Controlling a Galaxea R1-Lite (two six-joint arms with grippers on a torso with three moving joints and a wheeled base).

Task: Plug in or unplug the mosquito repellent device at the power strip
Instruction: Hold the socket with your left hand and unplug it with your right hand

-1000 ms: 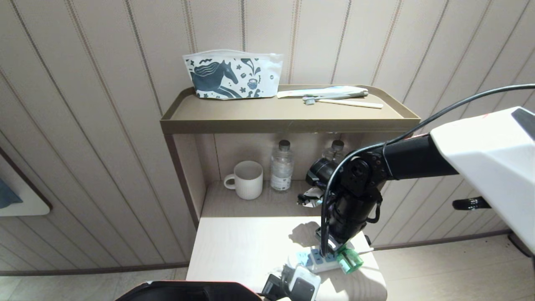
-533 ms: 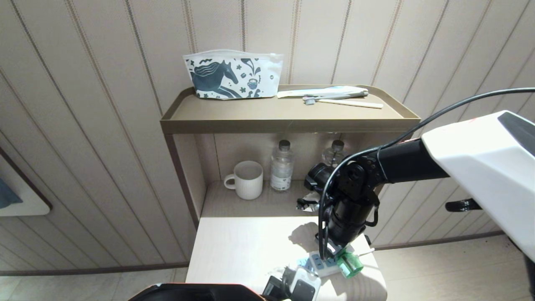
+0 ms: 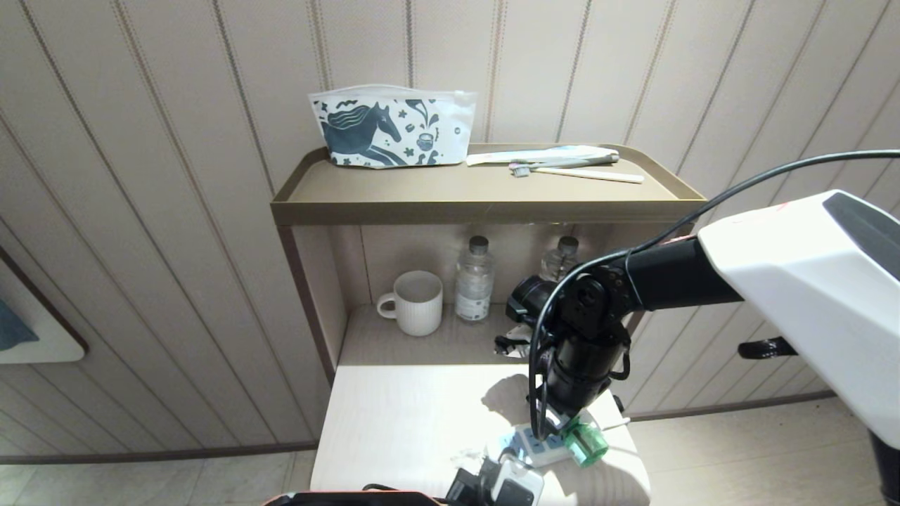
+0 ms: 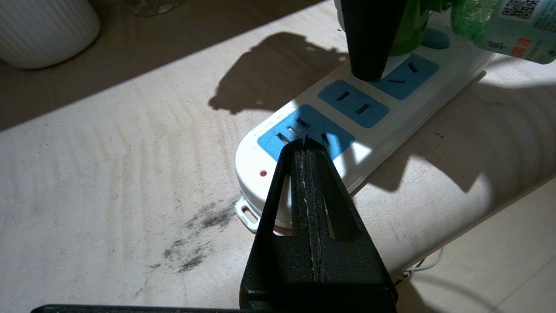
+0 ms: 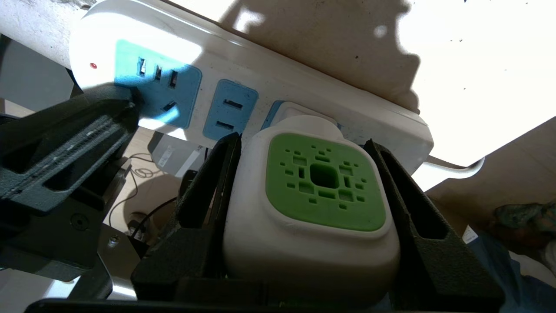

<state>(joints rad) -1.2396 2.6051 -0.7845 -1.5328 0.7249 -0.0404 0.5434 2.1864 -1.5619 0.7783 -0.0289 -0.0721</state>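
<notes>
The white power strip [image 3: 538, 450] with pale blue socket faces lies near the table's front right corner. The mosquito repellent device [image 5: 312, 204], a white head with a green vent face, sits with its plug end against the socket farthest from the strip's red light. Its green bottle [image 3: 587, 441] points out past the strip. My right gripper [image 5: 304, 143] is shut on the device's head, one black finger on each side. My left gripper [image 4: 304, 141] is shut, its tips resting on the blue socket face at the red-light end of the power strip [image 4: 434, 87].
A ribbed white mug [image 3: 418, 302] and two clear water bottles [image 3: 473, 280] stand on the lower shelf behind. A horse-print pouch [image 3: 391, 126] and a toothbrush [image 3: 576, 171] lie on the top tray. The table's right edge runs just beside the strip, with its thin cord hanging over.
The right arm's elbow and forearm have swung slightly left while its gripper stays on the device. The left arm's dark forearm has sunk toward the picture's bottom edge.
</notes>
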